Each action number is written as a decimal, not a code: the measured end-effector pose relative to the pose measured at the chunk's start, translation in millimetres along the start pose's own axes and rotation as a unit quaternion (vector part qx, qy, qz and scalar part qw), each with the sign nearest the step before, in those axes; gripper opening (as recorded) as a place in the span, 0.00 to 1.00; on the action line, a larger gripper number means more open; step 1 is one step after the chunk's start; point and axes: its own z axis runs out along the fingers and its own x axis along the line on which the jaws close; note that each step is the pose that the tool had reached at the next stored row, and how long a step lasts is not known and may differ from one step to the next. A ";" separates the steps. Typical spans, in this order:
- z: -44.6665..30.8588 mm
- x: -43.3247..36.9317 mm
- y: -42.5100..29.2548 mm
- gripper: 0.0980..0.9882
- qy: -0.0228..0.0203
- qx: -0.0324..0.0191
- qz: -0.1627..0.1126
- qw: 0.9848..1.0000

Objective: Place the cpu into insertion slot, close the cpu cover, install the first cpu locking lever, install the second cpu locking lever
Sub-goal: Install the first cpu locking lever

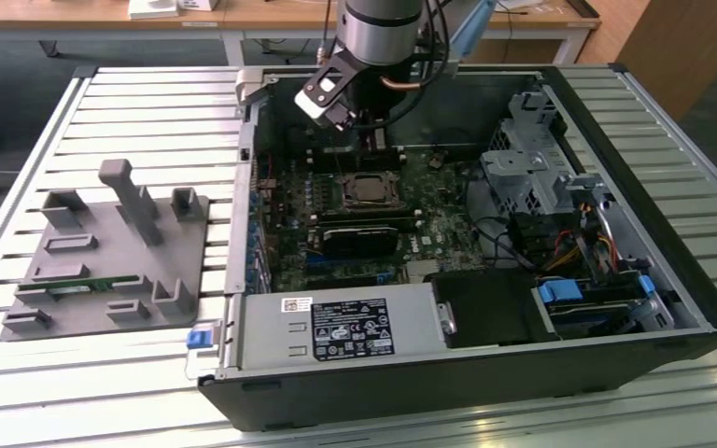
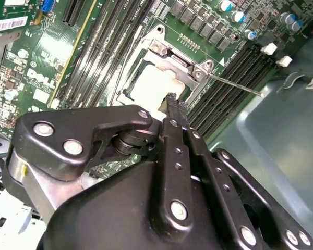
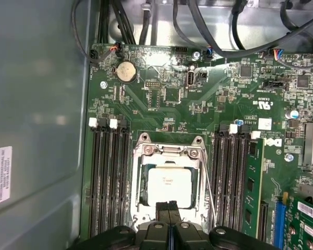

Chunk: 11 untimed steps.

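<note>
The cpu (image 3: 169,185) lies in the insertion slot (image 3: 134,208), mid-motherboard, with the cpu cover (image 3: 169,151) apparently lowered and a locking lever (image 3: 207,192) seemingly unlatched. Just above it hangs the gripper (image 2: 176,101), pinched together and empty.

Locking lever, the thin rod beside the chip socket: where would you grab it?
Near its free end, where the locking lever juts past the cpu cover over the memory slots. It is a thin straight rod lying clear there, so fingers would probably close across it from above.
</note>
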 end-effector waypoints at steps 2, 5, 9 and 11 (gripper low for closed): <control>-2.3 0.1 0.0 0.01 0.000 0.000 0.000 1.000; -5.7 0.3 0.0 0.01 0.000 0.000 0.000 1.000; -10.7 0.5 0.0 0.01 0.000 0.000 0.000 1.000; -12.7 0.7 0.0 0.01 0.000 0.000 0.000 1.000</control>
